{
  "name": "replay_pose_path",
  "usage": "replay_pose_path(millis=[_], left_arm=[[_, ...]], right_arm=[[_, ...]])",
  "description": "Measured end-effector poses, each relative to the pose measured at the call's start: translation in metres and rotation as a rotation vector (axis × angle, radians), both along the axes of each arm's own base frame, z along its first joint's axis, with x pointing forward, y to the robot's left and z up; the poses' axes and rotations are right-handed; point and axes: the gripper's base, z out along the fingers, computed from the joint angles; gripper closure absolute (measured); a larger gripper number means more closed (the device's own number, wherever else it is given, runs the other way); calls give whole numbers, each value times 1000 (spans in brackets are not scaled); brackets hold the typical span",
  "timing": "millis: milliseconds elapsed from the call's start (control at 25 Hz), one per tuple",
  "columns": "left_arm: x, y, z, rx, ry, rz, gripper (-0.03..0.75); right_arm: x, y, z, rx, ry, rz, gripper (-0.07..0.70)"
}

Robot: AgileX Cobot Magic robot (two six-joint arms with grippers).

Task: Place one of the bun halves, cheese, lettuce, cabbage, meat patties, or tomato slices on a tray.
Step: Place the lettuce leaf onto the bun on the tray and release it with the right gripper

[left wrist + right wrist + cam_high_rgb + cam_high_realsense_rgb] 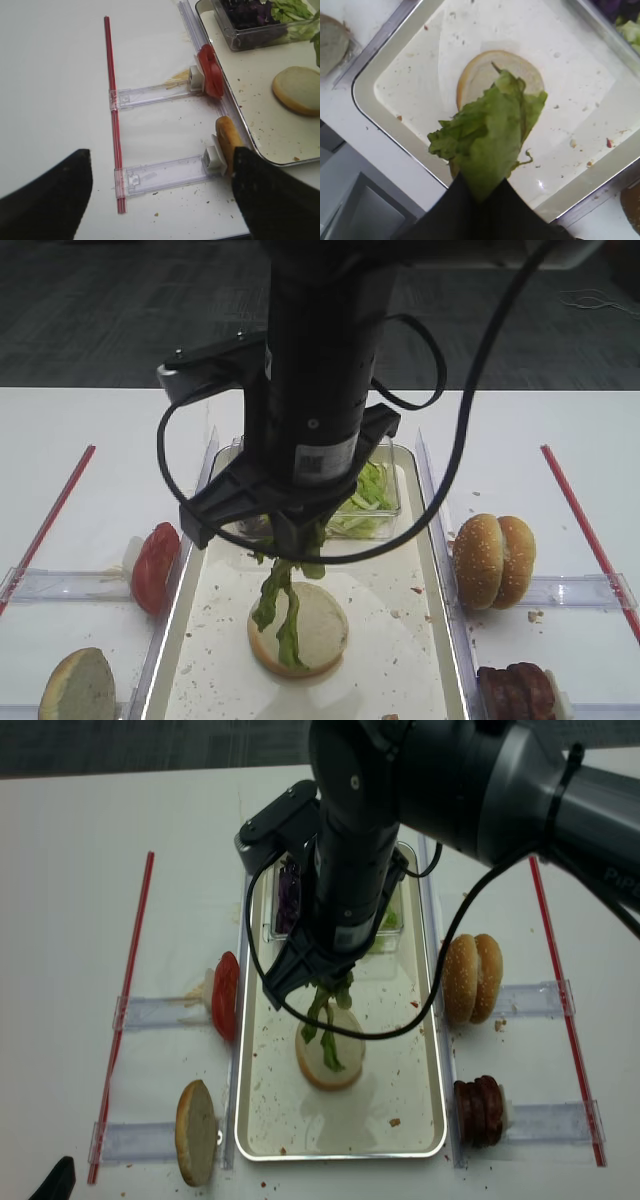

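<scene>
Right gripper (482,192) pinched on lettuce (490,135) leaf's upper end; limp, light, tear-prone, dangling over bun half (300,630) in tray (420,640). Left gripper (160,187) open.

Glossy black arm (315,380), looping black cables (175,475), white label (320,462).

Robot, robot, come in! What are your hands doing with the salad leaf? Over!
Right gripper shut on lettuce, hanging over bun half on tray. Left gripper open, empty, off to the side. Nothing in the way.
</scene>
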Motion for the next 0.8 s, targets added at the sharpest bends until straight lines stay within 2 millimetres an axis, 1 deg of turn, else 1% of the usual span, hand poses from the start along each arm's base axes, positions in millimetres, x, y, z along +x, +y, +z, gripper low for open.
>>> replay_pose_path(millis=[160, 280, 520, 680, 800], left_arm=[[0, 0, 0, 0, 0, 0, 154], [0, 0, 0, 0, 0, 0, 154], [0, 0, 0, 0, 0, 0, 154], [0, 0, 0, 0, 0, 0, 154], [0, 0, 0, 0, 0, 0, 154]], right_arm=[[-10, 4, -9, -25, 22, 27, 563], [-11, 3, -11, -30, 23, 28, 563], [-8, 5, -14, -23, 13, 26, 564], [-4, 10, -25, -24, 11, 24, 564], [0, 14, -37, -46, 18, 25, 564]])
